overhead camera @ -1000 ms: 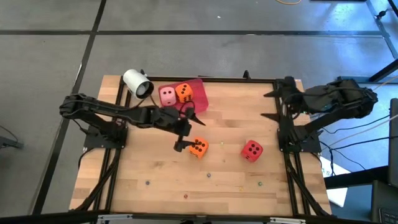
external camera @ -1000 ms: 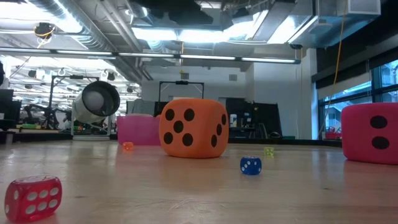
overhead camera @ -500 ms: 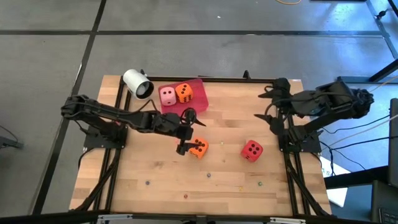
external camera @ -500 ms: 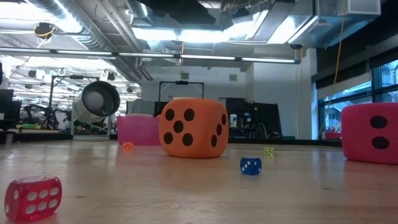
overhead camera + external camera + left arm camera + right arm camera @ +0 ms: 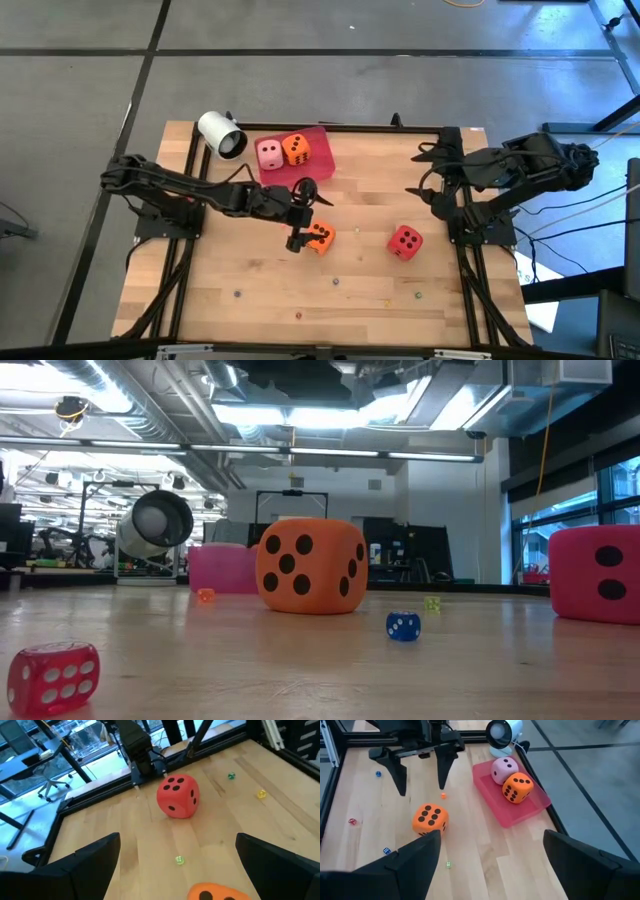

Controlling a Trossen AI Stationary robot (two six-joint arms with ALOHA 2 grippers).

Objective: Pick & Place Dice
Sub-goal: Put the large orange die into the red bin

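Note:
An orange die rests on the wooden table near its middle, and a red die lies to its right. A pink die and a second orange die sit on the flat red tray at the far side. My left gripper hovers open just left of the loose orange die, whose top shows low between its fingers in the left wrist view. My right gripper hangs open, high above the table's right part, holding nothing.
A white cylindrical device stands at the far left corner beside the tray. Several tiny coloured beads and small dice are scattered toward the near edge, among them a small red one and a blue one. Black frame rails border the table.
My left gripper has moved a little toward the table's near edge, closing on the loose orange die, still open. My right gripper has drifted slightly toward the table's left and near side, still open. The dice have not moved.

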